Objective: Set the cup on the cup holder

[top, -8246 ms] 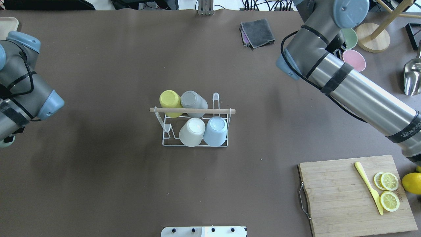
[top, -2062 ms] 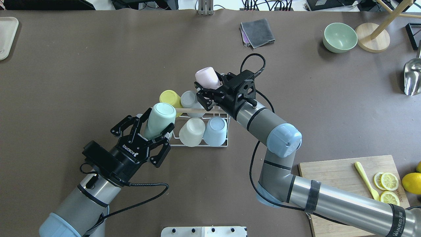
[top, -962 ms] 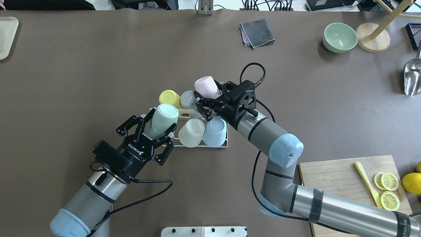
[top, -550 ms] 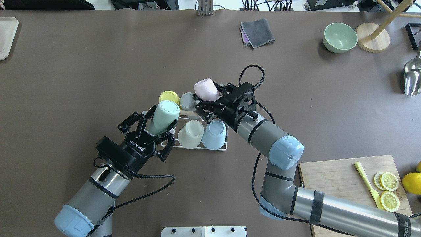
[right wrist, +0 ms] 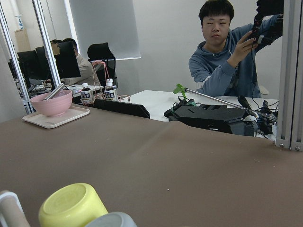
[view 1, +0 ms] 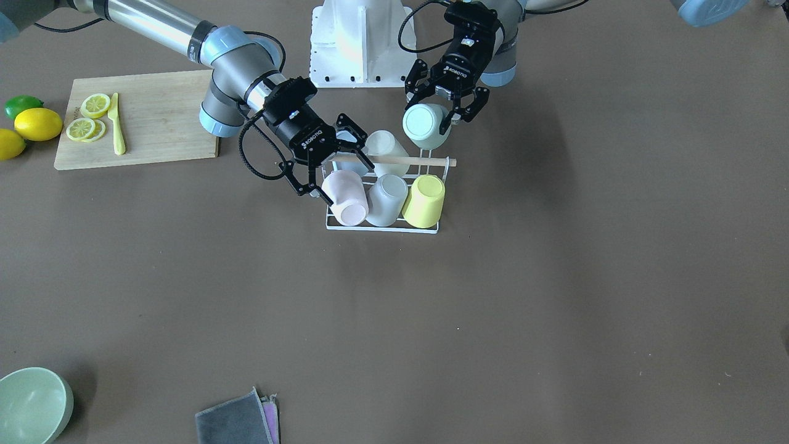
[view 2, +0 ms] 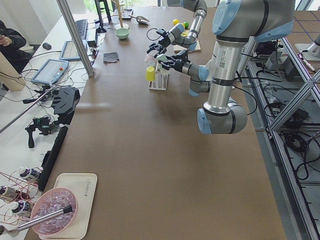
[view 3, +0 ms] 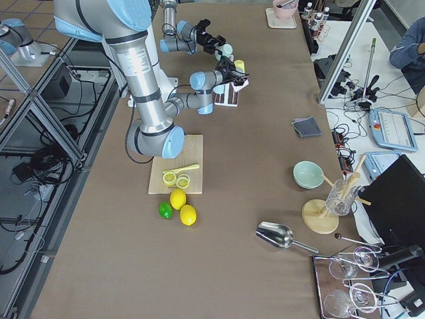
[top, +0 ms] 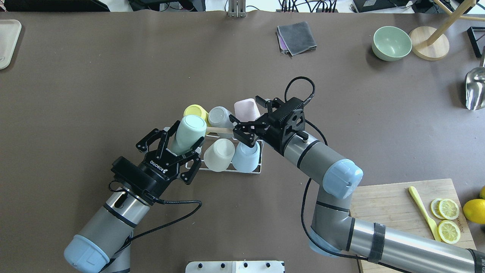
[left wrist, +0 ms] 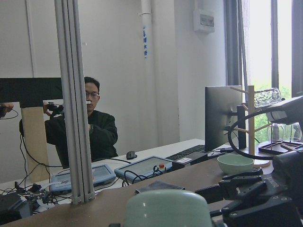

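Note:
The cup holder [top: 231, 169], a white wire rack with a wooden rod [top: 223, 130], stands mid-table; it also shows in the front view [view 1: 382, 229]. Yellow [top: 195, 112], grey [top: 219, 115], cream [top: 218, 153] and blue [top: 246, 156] cups sit upside down on it. A pink cup [top: 246, 109] [view 1: 345, 197] rests on the far row's right end. My right gripper [top: 248, 115] [view 1: 341, 180] is open, its fingers apart beside that cup. My left gripper [top: 187, 135] [view 1: 433, 116] is shut on a mint cup [top: 188, 129] [view 1: 424, 125], held bottom-up over the rack's near left end.
A cutting board [top: 390, 227] with lemon slices and a yellow knife lies at the near right. A green bowl [top: 391, 43], a wooden stand base [top: 429, 43] and a metal scoop [top: 475, 91] are far right. A grey cloth [top: 296, 37] lies at the back.
The pink cup has come down onto the rack's far right end and my right gripper has let go and drawn back a little. My left gripper with the mint cup has risen and come over the rack.

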